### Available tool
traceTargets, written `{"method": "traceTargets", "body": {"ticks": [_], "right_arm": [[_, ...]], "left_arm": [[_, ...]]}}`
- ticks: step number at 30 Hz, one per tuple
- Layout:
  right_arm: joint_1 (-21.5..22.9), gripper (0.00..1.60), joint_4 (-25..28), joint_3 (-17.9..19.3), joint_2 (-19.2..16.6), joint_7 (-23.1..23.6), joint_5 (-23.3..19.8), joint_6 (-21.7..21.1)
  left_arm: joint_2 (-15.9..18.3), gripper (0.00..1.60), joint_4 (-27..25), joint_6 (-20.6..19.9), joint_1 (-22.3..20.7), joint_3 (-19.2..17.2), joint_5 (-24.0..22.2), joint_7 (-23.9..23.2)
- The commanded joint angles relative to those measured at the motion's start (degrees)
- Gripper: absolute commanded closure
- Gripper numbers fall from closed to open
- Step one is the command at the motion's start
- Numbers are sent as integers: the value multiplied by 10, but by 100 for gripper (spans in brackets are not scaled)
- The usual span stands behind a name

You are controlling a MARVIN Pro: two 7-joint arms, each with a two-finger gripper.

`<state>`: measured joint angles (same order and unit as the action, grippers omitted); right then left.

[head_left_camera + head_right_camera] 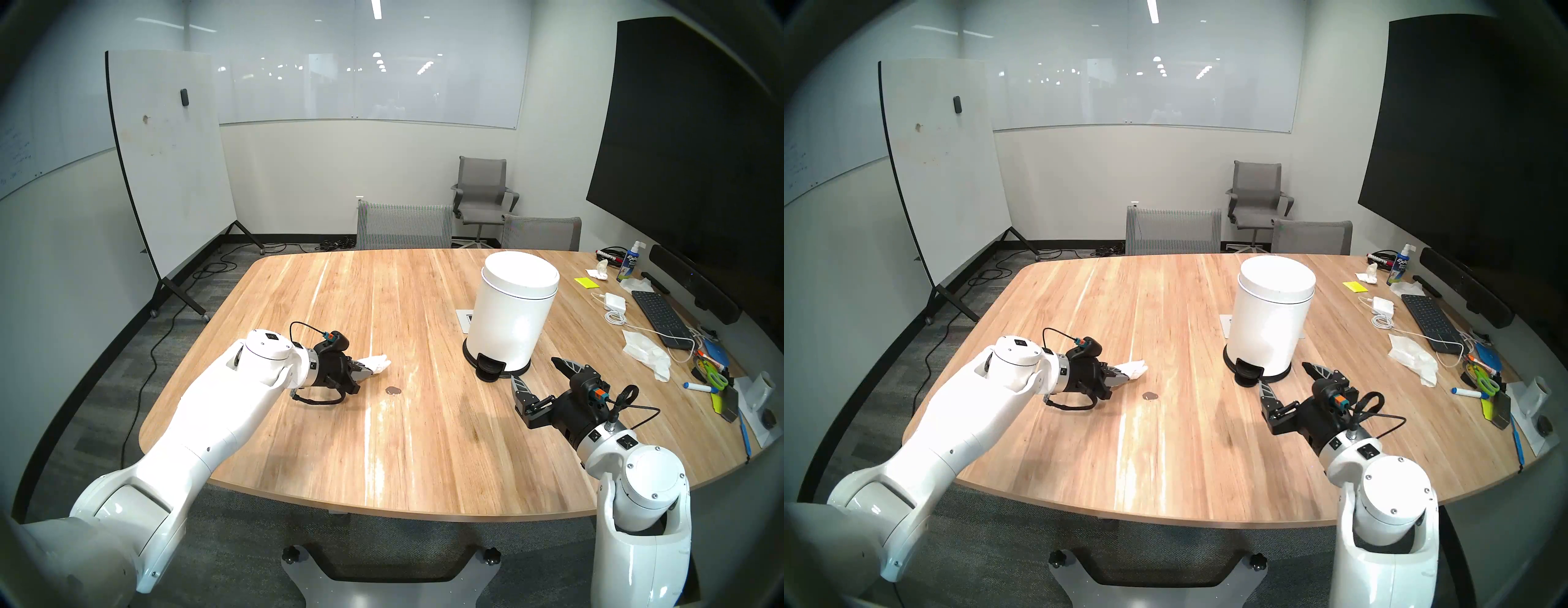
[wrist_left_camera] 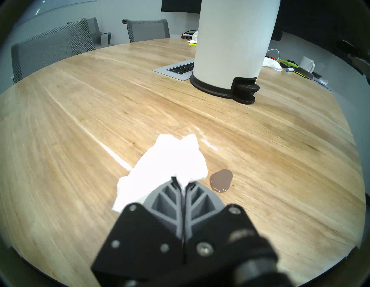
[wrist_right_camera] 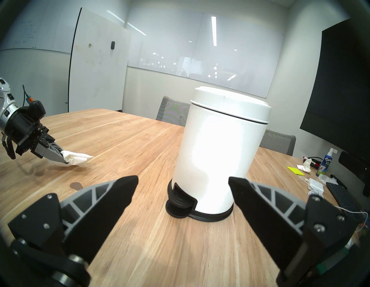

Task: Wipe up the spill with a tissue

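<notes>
A small brown spill lies on the wooden table, near its middle front. My left gripper is shut on a crumpled white tissue. The tissue hangs low over the table, just beyond and to the left of the spill, apart from it. My right gripper stands open and empty in front of the bin's pedal.
A white pedal bin stands right of centre, over a grey power outlet panel. Clutter fills the right edge: keyboard, charger, spray bottle, more tissues, markers, scissors. Chairs stand beyond the far edge.
</notes>
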<state>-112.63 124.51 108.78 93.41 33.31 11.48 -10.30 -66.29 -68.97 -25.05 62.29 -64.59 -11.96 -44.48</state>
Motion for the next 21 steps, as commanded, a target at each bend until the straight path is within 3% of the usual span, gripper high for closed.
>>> {"method": "traceTargets", "body": {"ticks": [1,21], "right_arm": [[2,0,12,-1,0,0,0,1],[2,0,12,-1,0,0,0,1]], "left_arm": [[-10,160,-22,0,-8,3,2,3],[-20,160,-56,-30,-1,13,-1,29]]}}
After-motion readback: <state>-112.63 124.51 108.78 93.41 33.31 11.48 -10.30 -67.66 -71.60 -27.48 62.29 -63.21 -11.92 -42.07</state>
